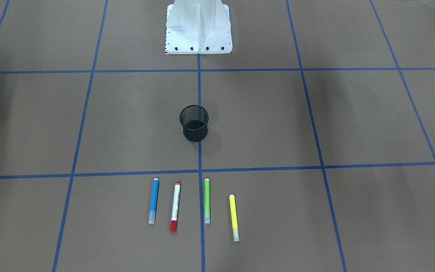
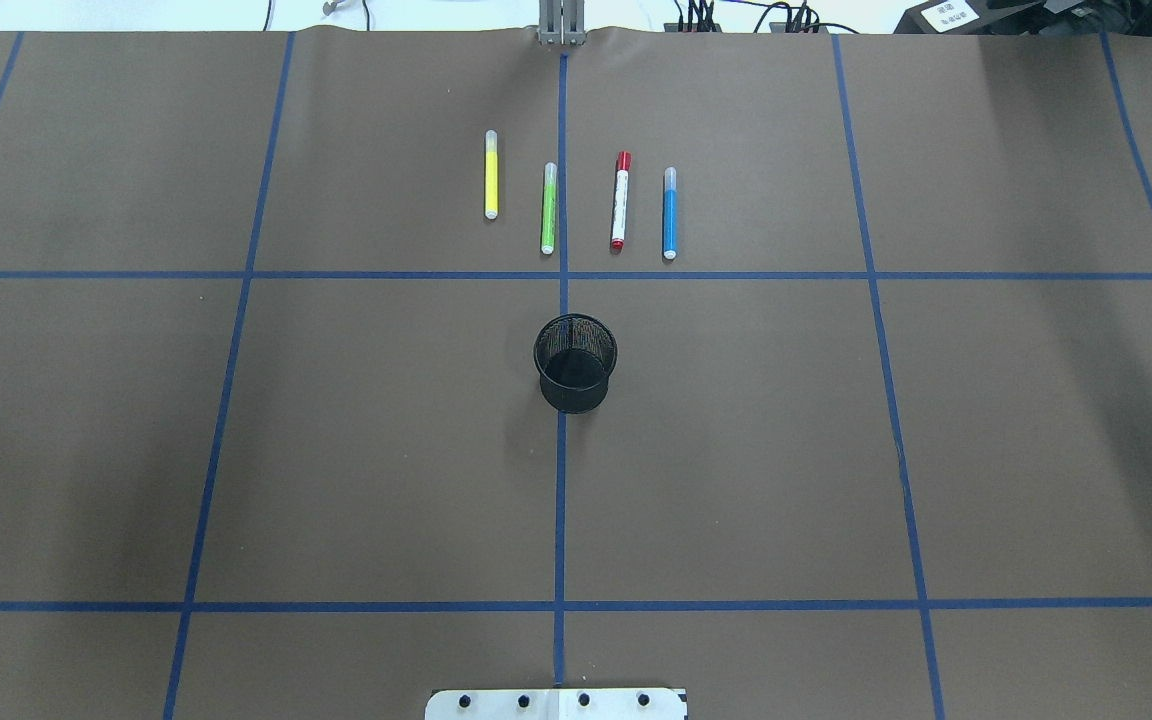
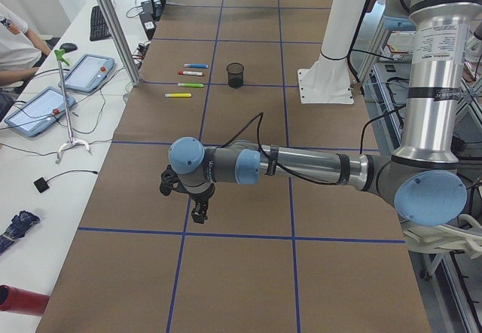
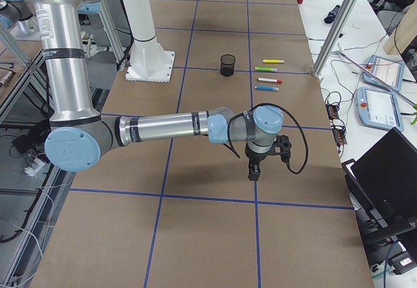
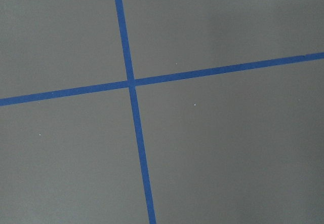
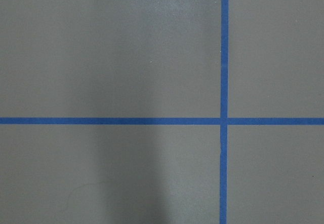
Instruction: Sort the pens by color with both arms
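Closest to the side camera, the left arm (image 3: 301, 166) is seen big and stretched out flat over the table (image 2: 236, 450). The right arm (image 4: 169, 126) is stretched out the same way at the other end. The left gripper (image 3: 199, 216) is pointed down over the brown top, and so is the right gripper (image 4: 253, 174). Nothing is held in either one. The fingers of both grippers are spread wide open.

Under each gripper only bare brown table is seen, with a cross of blue tape lines (image 5: 132, 82).

Between the two grippers, and well apart from both, the white pedestal base (image 1: 198, 28) is set at the robot's edge. The black mesh cup (image 2: 575, 362) is stood upright on the middle blue line, out in front of the base.

Past the cup, the four pens are laid flat side by side, not touching. The yellow pen (image 2: 491, 175) is placed nearest the left gripper. The green pen (image 2: 549, 208) comes next, just beside the middle line. After it the white pen with the red cap (image 2: 620, 200) is laid. The blue pen (image 2: 670, 213) is placed nearest the right gripper. All four are well apart from both grippers.
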You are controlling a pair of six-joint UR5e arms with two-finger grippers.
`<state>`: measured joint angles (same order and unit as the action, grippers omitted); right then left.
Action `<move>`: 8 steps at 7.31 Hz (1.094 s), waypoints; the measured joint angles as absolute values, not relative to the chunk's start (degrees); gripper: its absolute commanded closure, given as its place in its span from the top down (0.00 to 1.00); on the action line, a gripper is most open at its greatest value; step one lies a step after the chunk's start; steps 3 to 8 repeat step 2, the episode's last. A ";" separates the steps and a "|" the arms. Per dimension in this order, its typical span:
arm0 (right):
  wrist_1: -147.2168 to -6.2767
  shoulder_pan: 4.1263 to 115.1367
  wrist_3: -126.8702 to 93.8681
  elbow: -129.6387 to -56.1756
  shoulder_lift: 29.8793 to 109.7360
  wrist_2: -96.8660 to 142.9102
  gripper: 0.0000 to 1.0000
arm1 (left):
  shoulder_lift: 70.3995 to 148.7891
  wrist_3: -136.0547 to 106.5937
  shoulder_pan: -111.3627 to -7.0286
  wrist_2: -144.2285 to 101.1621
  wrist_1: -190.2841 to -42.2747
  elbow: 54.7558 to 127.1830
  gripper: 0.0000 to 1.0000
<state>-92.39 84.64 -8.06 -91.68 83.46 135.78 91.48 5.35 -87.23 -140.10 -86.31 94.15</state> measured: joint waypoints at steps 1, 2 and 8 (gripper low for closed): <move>-92.38 84.64 -8.03 -91.72 83.44 135.70 1.00 | 91.49 5.36 -87.31 -140.07 -86.44 94.23 1.00; -92.36 84.64 -8.01 -91.74 83.42 135.67 1.00 | 91.50 5.36 -87.33 -140.04 -86.54 94.26 1.00; -92.36 84.64 -8.01 -91.74 83.42 135.67 1.00 | 91.50 5.36 -87.33 -140.04 -86.54 94.26 1.00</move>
